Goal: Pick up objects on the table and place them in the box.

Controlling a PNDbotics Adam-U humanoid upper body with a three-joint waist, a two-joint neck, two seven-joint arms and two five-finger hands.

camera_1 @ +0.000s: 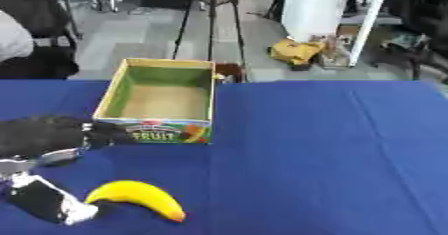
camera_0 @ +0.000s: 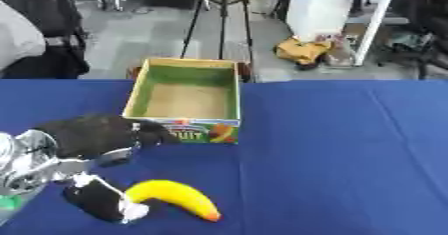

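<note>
A yellow banana [camera_0: 175, 196] with an orange tip lies on the blue table [camera_0: 341, 154] near the front left. My left hand [camera_0: 87, 136], black with a silver wrist, comes in from the left just above it. Its fingers stretch towards the front wall of the box and its thumb [camera_0: 101, 204] hangs down beside the banana's left end, so the hand is open. The cardboard fruit box [camera_0: 184, 121] stands behind the banana, open at the top, showing green inner walls and a bare brown floor. My right hand shows in neither view.
Beyond the table's far edge are tripod legs [camera_0: 219, 24], a white cabinet [camera_0: 319, 6] and a yellow-brown bundle [camera_0: 302, 49] on the floor. A person's sleeve [camera_0: 17, 36] shows at the far left.
</note>
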